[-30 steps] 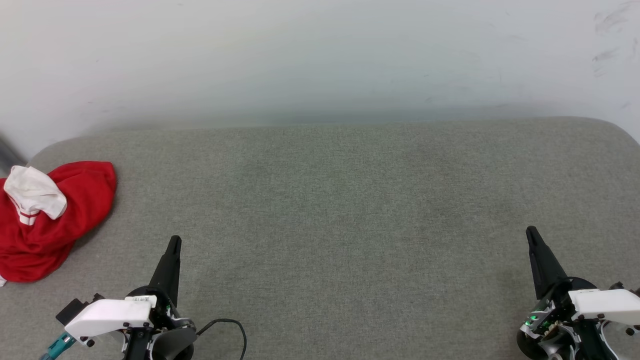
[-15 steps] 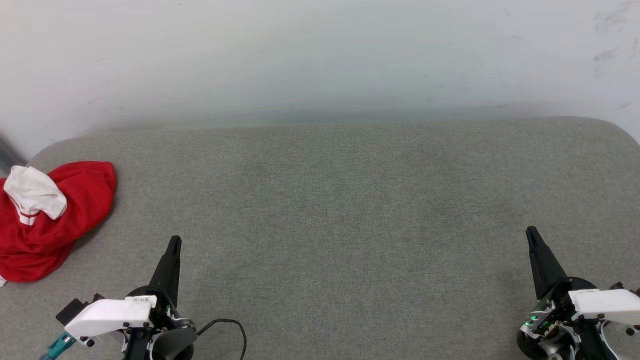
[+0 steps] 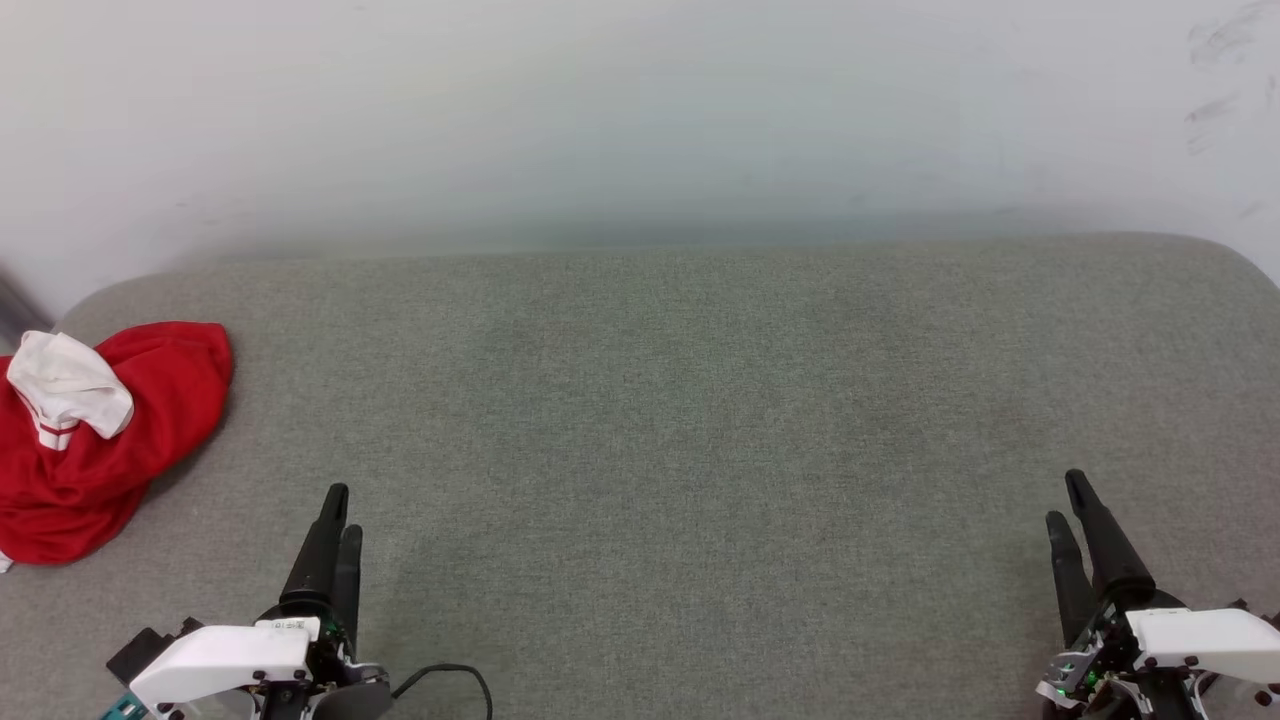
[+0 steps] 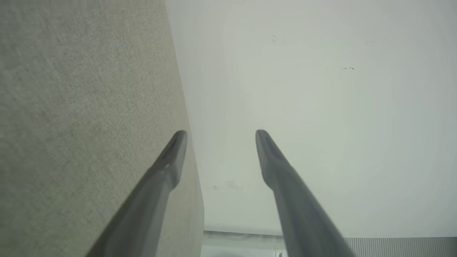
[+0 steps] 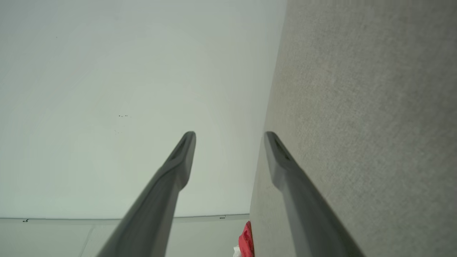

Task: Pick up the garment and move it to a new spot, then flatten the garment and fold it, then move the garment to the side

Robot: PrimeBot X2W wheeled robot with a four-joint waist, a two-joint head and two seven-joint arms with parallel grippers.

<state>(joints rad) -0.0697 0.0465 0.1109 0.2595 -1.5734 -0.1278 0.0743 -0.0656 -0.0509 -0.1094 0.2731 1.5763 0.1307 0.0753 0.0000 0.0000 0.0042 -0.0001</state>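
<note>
Red cloth with a white sleeve (image 3: 65, 385) bunched on top, the garment (image 3: 95, 445) lay crumpled at the far left edge of the grey cushion (image 3: 700, 400) in the head view, cut off by the picture's left border. Its long axis ran on a slant, from the near left up to a rounded red end that pointed toward the wall (image 3: 640, 120) and a little to the right. Collar and hem could not be told apart in the heap, though striped trim showed on the sleeve. The left gripper (image 3: 344, 510) stood at the lower left, near the garment but apart from it, with bare cushion between them. The right gripper (image 3: 1063, 496) stood at the lower right, well apart from the garment. Each was seen almost edge-on, its two fingers one behind the other. A dark cable (image 3: 465, 675) looped on the cushion beside the left gripper's base. In the left wrist view, the left gripper (image 4: 220, 132) had its fingers spread with nothing between them, cushion to the left and wall to the right. A ribbed grey strip (image 4: 400, 246) ran along the bottom right. In the right wrist view, the right gripper (image 5: 230, 134) was likewise spread and empty, wall to the left and cushion to the right. That view added a thin sliver of the garment (image 5: 246, 237) at the bottom, low between the fingers at the cushion's edge.
</note>
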